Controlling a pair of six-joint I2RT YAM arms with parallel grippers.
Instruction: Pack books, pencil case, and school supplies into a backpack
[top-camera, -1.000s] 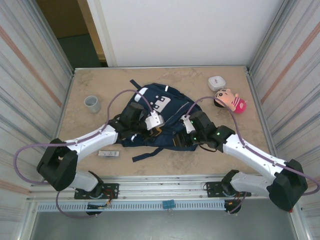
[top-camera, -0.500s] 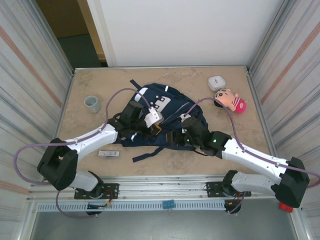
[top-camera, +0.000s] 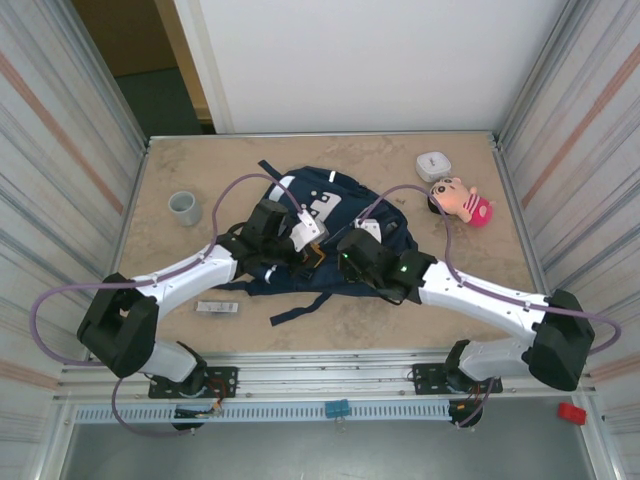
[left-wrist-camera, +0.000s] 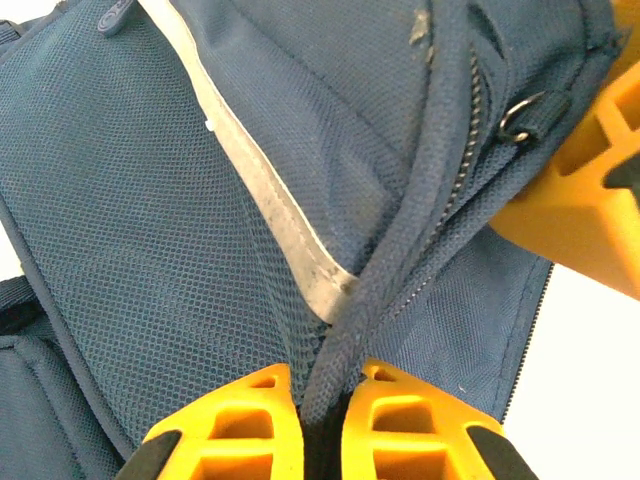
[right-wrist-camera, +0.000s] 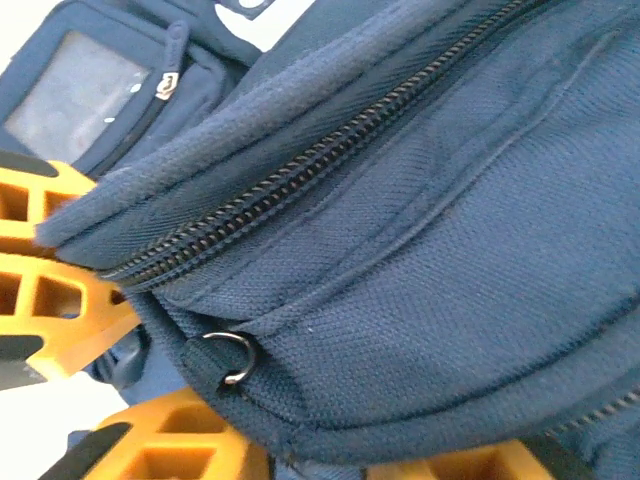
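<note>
The left gripper (left-wrist-camera: 318, 425) pinches the backpack (top-camera: 350, 192) piping, jaws shut tight. The right gripper (right-wrist-camera: 312, 455), moved leftward since before, straddles its zippered edge; grip unclear.

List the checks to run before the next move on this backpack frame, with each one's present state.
1. Left gripper clamped on the backpack by its corded seam: ok.
2. Right gripper holding the fabric beside the zipper pull ring: cannot tell; fabric sits between its jaws.
3. Zipper open enough for packing: not ok; teeth meshed along the visible stretch.
4. Silver-grey bar packed: not ok; it lies on the table near the left arm.
</note>
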